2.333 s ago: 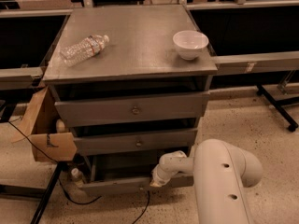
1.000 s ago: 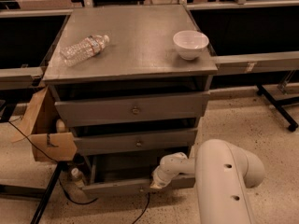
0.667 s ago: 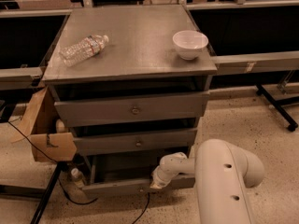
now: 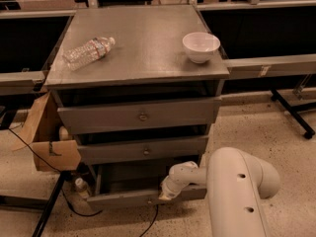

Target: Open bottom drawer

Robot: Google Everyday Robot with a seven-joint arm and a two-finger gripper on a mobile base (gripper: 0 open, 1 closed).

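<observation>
Your pincer [image 4: 166, 193] is touching the front of the bottom drawer [image 4: 118, 200], the lowest of three. You cannot tell if it is open or closed. The front runs left to right, so pull straight toward the camera.

Smooth, rounded cream arm [image 4: 242, 191]; hand [image 4: 165, 195] low, centre.

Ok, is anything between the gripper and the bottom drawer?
Nothing visible in the camera view: the gripper is right at the front panel of the bottom drawer, with no gap showing.
</observation>
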